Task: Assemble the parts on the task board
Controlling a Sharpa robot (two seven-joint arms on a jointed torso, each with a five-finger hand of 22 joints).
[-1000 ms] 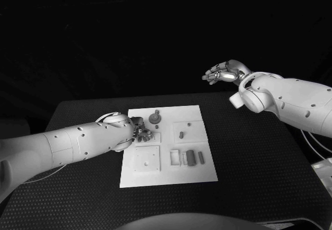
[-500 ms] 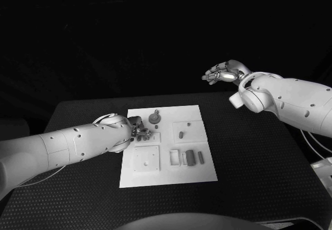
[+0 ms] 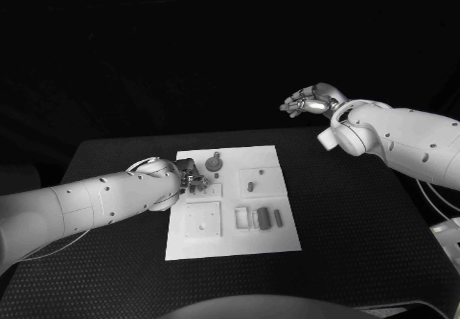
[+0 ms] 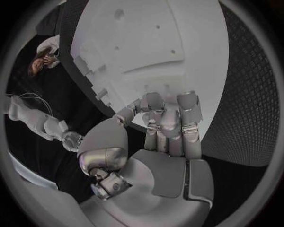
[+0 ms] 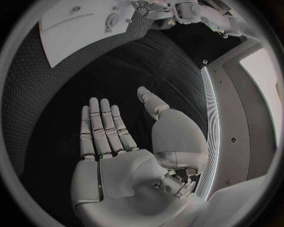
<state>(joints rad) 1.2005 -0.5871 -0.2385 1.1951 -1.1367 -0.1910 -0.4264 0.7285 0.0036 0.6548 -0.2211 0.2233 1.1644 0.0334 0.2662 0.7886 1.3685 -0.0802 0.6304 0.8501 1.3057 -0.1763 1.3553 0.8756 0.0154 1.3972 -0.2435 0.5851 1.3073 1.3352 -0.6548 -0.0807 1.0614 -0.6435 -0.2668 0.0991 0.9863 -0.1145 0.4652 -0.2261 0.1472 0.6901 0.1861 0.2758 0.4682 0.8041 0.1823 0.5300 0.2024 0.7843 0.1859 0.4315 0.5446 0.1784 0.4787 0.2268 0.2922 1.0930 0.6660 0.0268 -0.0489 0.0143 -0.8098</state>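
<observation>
The white task board [image 3: 273, 239] lies in the middle of the black table. Grey parts sit on it: a round knobbed piece [image 3: 215, 161] at the far end, a small peg [image 3: 251, 187] in the middle, and several oblong pieces [image 3: 264, 218] side by side nearer me. My left hand [image 3: 192, 181] is at the board's left edge with its fingers [image 4: 167, 120] curled down, tips touching the board [image 4: 154, 42]; they seem to hold a part. My right hand [image 3: 308, 101] hangs high beyond the table's far right side, fingers [image 5: 102, 127] nearly straight and side by side, holding nothing.
A square recessed plate [image 3: 203, 219] takes up the board's near left. Black table surface [image 3: 364, 219] spreads around the board on every side. The board [image 5: 65, 21] and my left arm [image 5: 183, 10] also appear far off in the right wrist view.
My left hand has crept slightly farther along the board's left edge. The right arm and hand have not moved.
</observation>
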